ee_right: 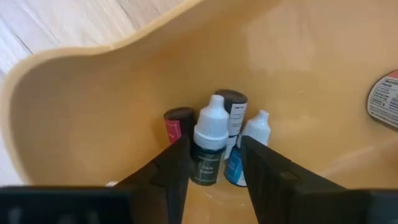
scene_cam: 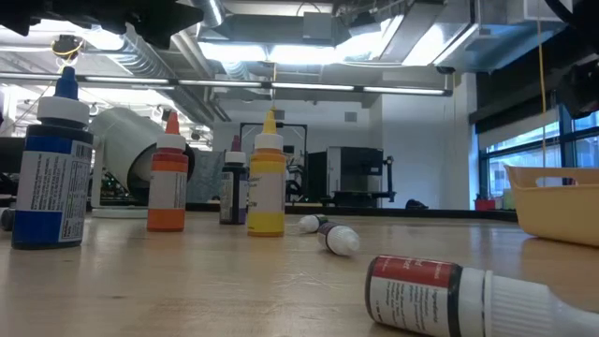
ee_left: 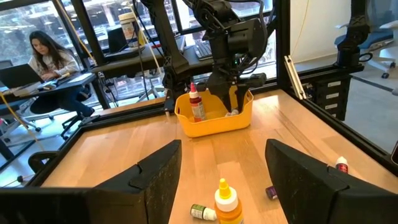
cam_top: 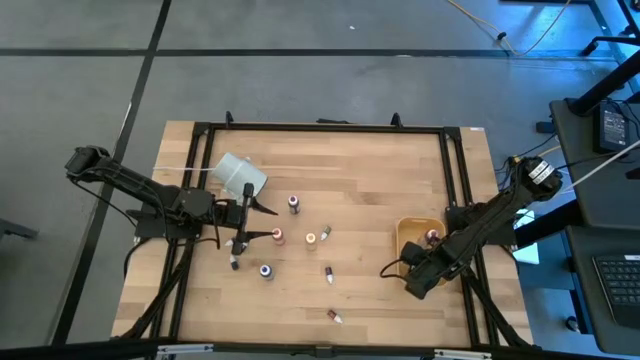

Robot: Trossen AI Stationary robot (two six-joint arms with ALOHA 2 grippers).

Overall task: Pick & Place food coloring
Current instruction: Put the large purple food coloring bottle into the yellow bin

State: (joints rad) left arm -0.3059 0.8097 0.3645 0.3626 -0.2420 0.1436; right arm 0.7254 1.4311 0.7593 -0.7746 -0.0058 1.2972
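High view shows the pale wooden table (cam_top: 370, 290) with the right gripper (cam_top: 432, 240) reaching into the yellow plastic oblong tray (cam_top: 407, 232) near the table's right side, while the left gripper (cam_top: 246, 222) hangs over the left half of the table, just beside a large white cup-like cylinder (cam_top: 241, 175) lying on its side. Right wrist view looks straight into that tray: the two dark fingers (ee_right: 266, 171) stand narrowly parted on either side of a dark green dropper bottle with a white cap (ee_right: 208, 149), lying on its side on the tray floor; whether they are pressing on it cannot be told. Packed around it are a red bottle with a dark base (ee_right: 176, 124), a dark-based bottle with a white label (ee_right: 233, 109) and a blue bottle with a white cap (ee_right: 247, 146). Left wrist view shows the left gripper's fingers (ee_left: 155, 177) spread wide, with an upright orange-yellow dropper bottle (ee_left: 226, 202) on the wood between and beyond them and a small green bottle (ee_left: 203, 212) lying beside it. Low view shows more food coloring still out on the table: an upright blue bottle (scene_cam: 52, 168), an orange bottle (scene_cam: 168, 183), a yellow bottle (scene_cam: 267, 183), and a red-labelled bottle (scene_cam: 449, 295) on its side nearest the camera. A person (ee_left: 46, 59) sits at a desk beyond the table.
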